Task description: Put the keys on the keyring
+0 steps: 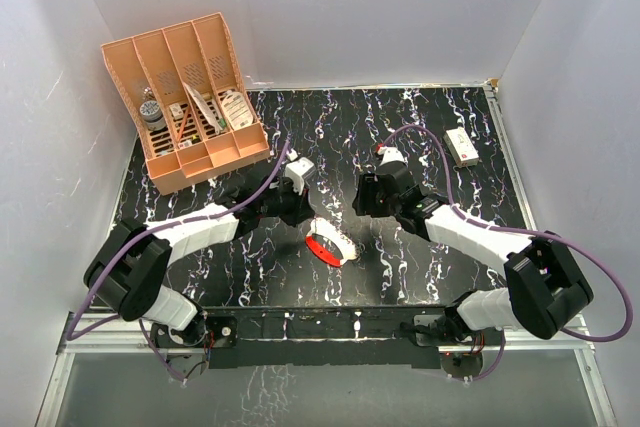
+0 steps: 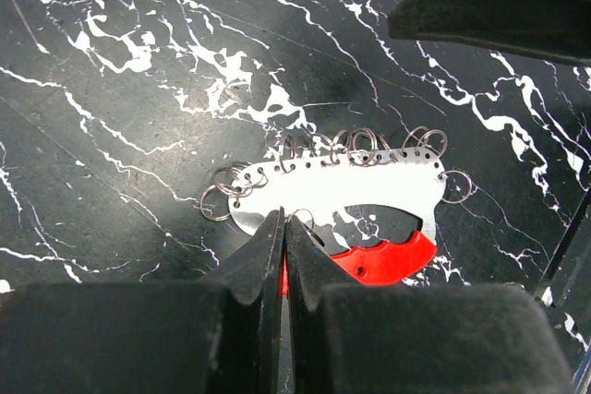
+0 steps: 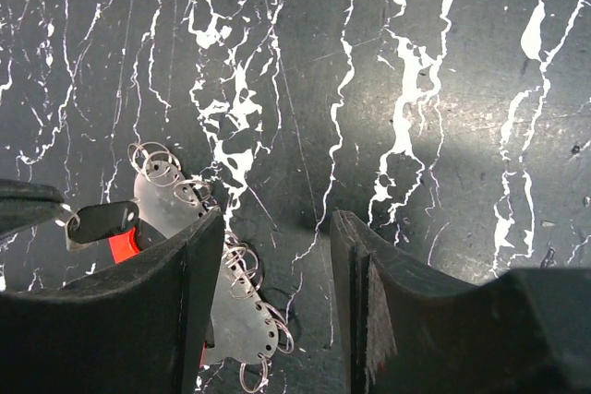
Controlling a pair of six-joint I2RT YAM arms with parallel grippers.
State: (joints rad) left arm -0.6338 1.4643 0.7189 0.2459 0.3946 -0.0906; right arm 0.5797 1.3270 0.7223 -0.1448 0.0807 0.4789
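Lying flat, the silvery, red-crescented keyring (image 2: 342, 182) with wire loops sits below clenched left jaws; right jaws gape.

The worktop (image 2: 138, 191) is showing a smooth black finish with white veining, reflecting light faintly. The keyring (image 2: 342, 186) is presenting a bright, polished metal plate, thin wire rings and a glossy red plastic crescent. The key (image 3: 103, 221) is showing a dark matt head. The left pincer (image 2: 284, 220) and right pincer (image 3: 277, 228) are presenting matt black plastic fingers.
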